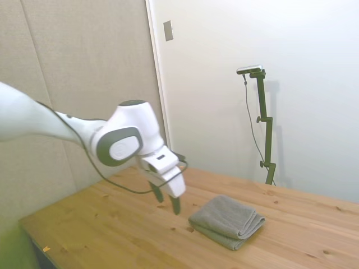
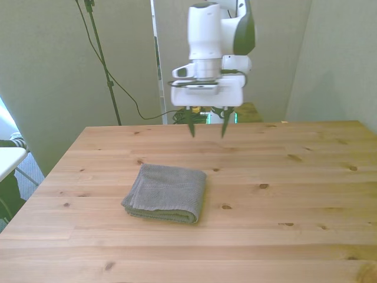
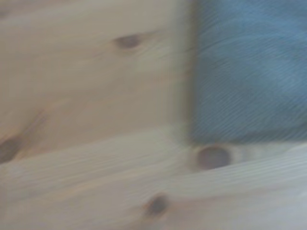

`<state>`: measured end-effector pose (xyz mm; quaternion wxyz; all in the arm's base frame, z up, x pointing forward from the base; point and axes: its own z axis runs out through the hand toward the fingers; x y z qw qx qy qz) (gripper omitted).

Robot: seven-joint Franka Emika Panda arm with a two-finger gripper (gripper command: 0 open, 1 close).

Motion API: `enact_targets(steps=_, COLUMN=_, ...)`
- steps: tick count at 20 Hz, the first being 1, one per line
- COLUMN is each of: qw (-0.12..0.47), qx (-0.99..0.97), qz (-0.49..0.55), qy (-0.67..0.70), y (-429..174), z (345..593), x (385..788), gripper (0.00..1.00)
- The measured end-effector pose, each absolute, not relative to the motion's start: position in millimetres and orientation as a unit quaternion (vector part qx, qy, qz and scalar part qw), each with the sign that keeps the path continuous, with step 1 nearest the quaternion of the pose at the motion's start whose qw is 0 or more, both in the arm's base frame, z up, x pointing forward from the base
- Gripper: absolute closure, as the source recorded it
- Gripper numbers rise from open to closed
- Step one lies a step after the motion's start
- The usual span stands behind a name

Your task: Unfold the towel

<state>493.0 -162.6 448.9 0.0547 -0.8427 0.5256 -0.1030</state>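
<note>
The grey towel (image 2: 166,192) lies folded flat on the wooden table (image 2: 283,194), toward the front view's left. From the side the towel (image 1: 226,220) shows thick layered edges. My gripper (image 2: 207,129) hangs open above the table, just behind the towel and slightly to the front view's right of its middle, with nothing between its fingers. The side view has the gripper (image 1: 166,203) a short way left of the towel, off the surface. A blurred corner of the towel (image 3: 249,72) fills part of the wrist view over bare wood.
A person's sleeve (image 2: 9,141) and a white surface (image 2: 9,159) sit beyond the table's edge at the front view's left. A cable (image 2: 118,82) hangs behind the table. Walls (image 1: 280,84) stand close behind the table in the side view.
</note>
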Motion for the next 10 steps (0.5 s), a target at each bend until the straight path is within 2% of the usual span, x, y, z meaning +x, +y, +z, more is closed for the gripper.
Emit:
enact_targets(steps=5, qw=0.068, qx=-0.806, qz=-0.099, qy=0.579, y=-271.5, z=422.9, x=524.8, gripper=0.0)
enact_targets(steps=10, qw=0.083, qx=-0.794, qz=-0.093, qy=0.595, y=-308.6, z=405.5, x=542.6, gripper=0.0)
